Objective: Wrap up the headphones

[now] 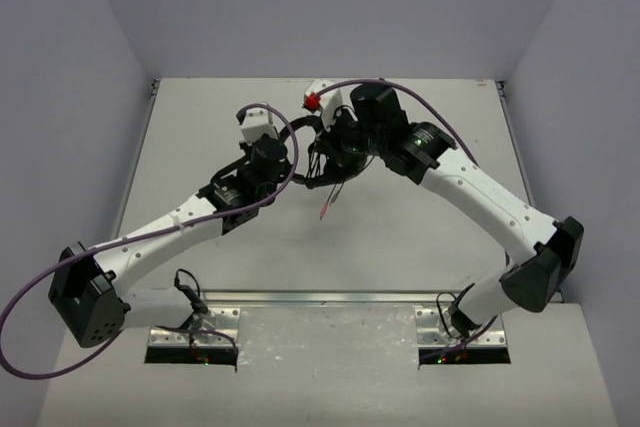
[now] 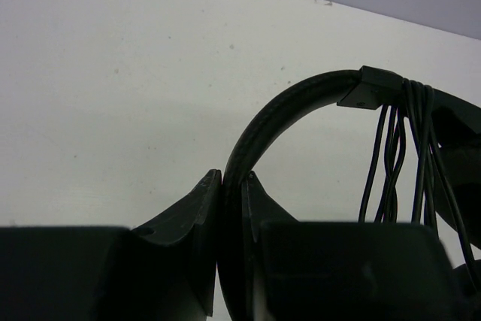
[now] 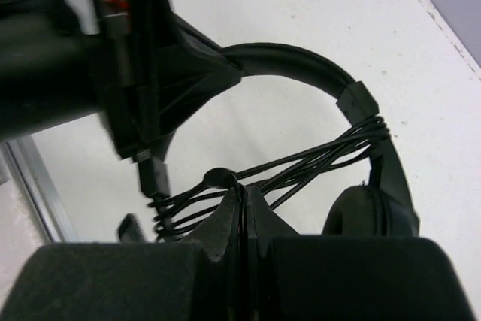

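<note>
Your left hand point(image 2: 231, 186) is clamped on the headband point(image 2: 285, 107). Your right hand point(image 3: 242, 197) is pinched together on cable point(image 3: 316, 159) strands looped round the band. Headphones point(image 1: 335, 147) are between both hands, toward the tabletop's point(image 1: 420, 237) far side.

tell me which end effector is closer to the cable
Right. The right end effector is shut on the cable; the left end effector clamps the headband, apart from the strands.
</note>
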### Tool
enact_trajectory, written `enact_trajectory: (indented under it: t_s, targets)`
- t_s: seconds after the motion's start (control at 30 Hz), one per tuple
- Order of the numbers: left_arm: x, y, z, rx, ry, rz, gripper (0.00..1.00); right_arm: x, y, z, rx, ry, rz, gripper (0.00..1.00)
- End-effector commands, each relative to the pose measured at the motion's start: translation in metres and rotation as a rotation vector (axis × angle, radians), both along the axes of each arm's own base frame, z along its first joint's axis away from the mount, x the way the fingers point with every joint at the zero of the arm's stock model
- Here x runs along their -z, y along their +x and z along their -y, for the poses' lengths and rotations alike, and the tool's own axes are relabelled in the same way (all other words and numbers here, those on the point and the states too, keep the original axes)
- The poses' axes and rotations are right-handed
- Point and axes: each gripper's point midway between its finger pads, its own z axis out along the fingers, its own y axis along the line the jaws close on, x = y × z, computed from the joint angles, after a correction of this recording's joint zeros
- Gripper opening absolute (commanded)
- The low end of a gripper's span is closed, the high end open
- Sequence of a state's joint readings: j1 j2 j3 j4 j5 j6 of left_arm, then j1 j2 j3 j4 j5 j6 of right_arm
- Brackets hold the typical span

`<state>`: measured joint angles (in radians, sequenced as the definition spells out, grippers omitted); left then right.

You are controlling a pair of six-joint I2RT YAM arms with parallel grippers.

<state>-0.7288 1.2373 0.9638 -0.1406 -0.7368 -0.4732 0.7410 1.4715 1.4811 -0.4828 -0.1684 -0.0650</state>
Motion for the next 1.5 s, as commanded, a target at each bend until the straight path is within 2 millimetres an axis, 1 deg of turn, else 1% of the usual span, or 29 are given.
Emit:
enact_trajectory:
  t_s: [0.0,0.03,0.07,0.1,0.13,0.17,0.2,0.23,0.27,0.33,0.43,0.47,0.5,0.53,0.6,0.67,0.7,0.77,0.8,0.93,1.0,1.07,1.17,1.27,1.3,1.33,1.37,1.43,1.47]
  targets:
    - [-0.025,-0.007,0.023,0.151,-0.040,0.087,0.00,-0.025,0.039,0.020,0.083,-0.089,0.146,0.01]
    - [-0.032,-0.009,0.024,0.179,-0.030,0.118,0.00,-0.033,0.046,0.025,0.104,-0.099,0.170,0.01]
    - [-0.030,-0.012,0.024,0.198,-0.024,0.117,0.00,-0.038,0.054,0.033,0.130,-0.117,0.189,0.01]
    - [-0.029,-0.015,0.026,0.219,-0.018,0.122,0.00,-0.035,0.055,0.040,0.123,-0.164,0.190,0.01]
    - [-0.016,-0.018,0.023,0.233,0.013,0.105,0.00,-0.037,0.058,0.044,0.129,-0.187,0.194,0.01]
    - [-0.014,-0.021,0.020,0.231,0.017,0.104,0.00,-0.049,0.064,0.046,0.144,-0.197,0.219,0.01]
    - [-0.002,-0.025,0.013,0.214,0.044,0.077,0.00,-0.055,0.065,0.051,0.136,-0.225,0.240,0.01]
    - [0.002,-0.025,0.012,0.212,0.046,0.071,0.00,-0.055,0.065,0.053,0.135,-0.240,0.245,0.01]
    - [0.005,-0.027,0.011,0.215,0.052,0.064,0.00,-0.062,0.065,0.055,0.133,-0.242,0.265,0.01]
    - [0.017,-0.031,0.013,0.249,0.067,0.042,0.00,-0.067,0.070,0.061,0.150,-0.284,0.312,0.01]
    - [0.031,-0.036,0.025,0.319,0.096,0.009,0.00,-0.057,0.087,0.073,0.207,-0.362,0.372,0.02]
    - [0.035,-0.038,0.029,0.341,0.107,-0.004,0.00,-0.061,0.092,0.074,0.222,-0.368,0.414,0.02]
    - [0.049,-0.040,0.033,0.363,0.140,-0.057,0.00,-0.050,0.094,0.077,0.229,-0.396,0.408,0.04]
    - [0.054,-0.040,0.037,0.375,0.144,-0.071,0.00,-0.047,0.095,0.076,0.226,-0.399,0.406,0.06]
    - [0.077,-0.043,0.044,0.407,0.171,-0.152,0.00,-0.033,0.096,0.070,0.207,-0.392,0.380,0.09]
    - [0.085,-0.044,0.048,0.423,0.176,-0.178,0.01,-0.025,0.100,0.064,0.211,-0.373,0.371,0.10]
    - [0.090,-0.046,0.051,0.441,0.172,-0.192,0.00,-0.015,0.102,0.062,0.215,-0.374,0.351,0.09]
    - [0.089,-0.047,0.054,0.449,0.163,-0.193,0.00,-0.008,0.103,0.055,0.209,-0.341,0.333,0.11]
    - [0.086,-0.049,0.055,0.460,0.156,-0.184,0.00,0.003,0.102,0.052,0.199,-0.341,0.315,0.11]
    - [0.071,-0.051,0.054,0.460,0.140,-0.157,0.00,0.021,0.105,0.047,0.198,-0.320,0.288,0.15]
    - [0.061,-0.053,0.055,0.468,0.115,-0.132,0.00,0.032,0.111,0.050,0.214,-0.329,0.264,0.22]
    - [0.057,-0.055,0.053,0.468,0.109,-0.121,0.00,0.036,0.114,0.053,0.238,-0.327,0.251,0.33]
    - [0.058,-0.057,0.052,0.467,0.113,-0.124,0.00,0.037,0.118,0.059,0.273,-0.296,0.230,0.36]
    - [0.059,-0.058,0.053,0.471,0.112,-0.126,0.00,0.042,0.120,0.062,0.275,-0.276,0.192,0.29]
    - [0.058,-0.058,0.051,0.464,0.110,-0.124,0.00,0.046,0.119,0.064,0.274,-0.275,0.174,0.17]
    - [0.058,-0.057,0.050,0.455,0.112,-0.122,0.00,0.048,0.118,0.064,0.265,-0.268,0.164,0.12]
    - [0.056,-0.057,0.049,0.451,0.111,-0.120,0.00,0.057,0.116,0.067,0.262,-0.265,0.142,0.03]
    - [0.052,-0.057,0.047,0.436,0.108,-0.119,0.00,0.066,0.113,0.074,0.270,-0.255,0.130,0.01]
    - [0.050,-0.057,0.045,0.430,0.107,-0.118,0.00,0.067,0.116,0.082,0.290,-0.247,0.126,0.01]
